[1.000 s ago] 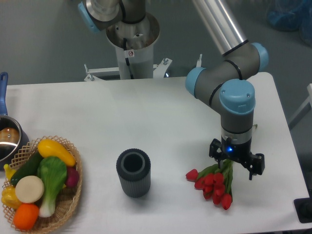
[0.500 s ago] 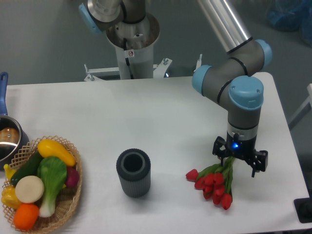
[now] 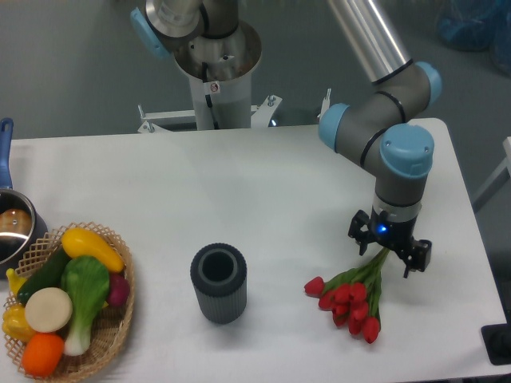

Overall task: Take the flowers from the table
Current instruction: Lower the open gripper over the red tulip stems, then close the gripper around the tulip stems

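The flowers (image 3: 351, 302), a small bunch of red tulip buds with green stems, lie on the white table (image 3: 263, 183) at the front right. Their buds point to the front and their stems run back and right. My gripper (image 3: 389, 249) points down at a slight tilt over the stem ends. Its two dark fingers (image 3: 359, 231) stand spread on either side of the stems. It is open and holds nothing. The flowers rest flat on the table.
A dark ribbed cup (image 3: 218, 282) stands upright left of the flowers. A wicker basket (image 3: 112, 331) of toy vegetables and fruit sits at the front left. A metal pot (image 3: 12, 227) with a blue handle is at the left edge. The table's right edge is close to the gripper.
My gripper has moved back and down, over the stem ends. The flowers have not moved.
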You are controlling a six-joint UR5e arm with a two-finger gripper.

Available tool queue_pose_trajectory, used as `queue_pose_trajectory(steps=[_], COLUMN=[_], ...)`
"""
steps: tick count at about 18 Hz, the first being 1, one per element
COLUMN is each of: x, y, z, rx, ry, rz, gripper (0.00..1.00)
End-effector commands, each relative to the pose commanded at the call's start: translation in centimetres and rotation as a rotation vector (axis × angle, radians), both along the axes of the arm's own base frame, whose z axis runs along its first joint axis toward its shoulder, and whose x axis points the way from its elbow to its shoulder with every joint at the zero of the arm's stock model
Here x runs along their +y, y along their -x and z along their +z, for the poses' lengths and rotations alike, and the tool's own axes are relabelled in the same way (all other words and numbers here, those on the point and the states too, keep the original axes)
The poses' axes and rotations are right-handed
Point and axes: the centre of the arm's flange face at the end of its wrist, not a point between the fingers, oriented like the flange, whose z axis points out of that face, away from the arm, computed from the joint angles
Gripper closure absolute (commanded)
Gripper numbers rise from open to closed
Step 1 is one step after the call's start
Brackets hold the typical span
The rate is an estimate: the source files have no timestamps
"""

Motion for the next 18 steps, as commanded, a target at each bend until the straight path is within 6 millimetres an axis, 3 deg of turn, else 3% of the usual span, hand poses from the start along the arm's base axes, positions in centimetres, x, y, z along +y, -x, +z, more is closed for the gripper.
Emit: queue_pose_trajectory(steps=[7,11,16,18], x=[0.4,0.7,0.8,0.7], y=[-0.3,-0.3,0.0,0.0], z=[-1.2,-1.3,-0.9,-0.8], rx=[-0.016,-0.017,-0.010,-0.008], ry=[0.008,0.008,0.002,0.002], rz=[-0.008,-0.009,-0.005,-0.008], gripper=[0.00,0.35,0.61,0.62])
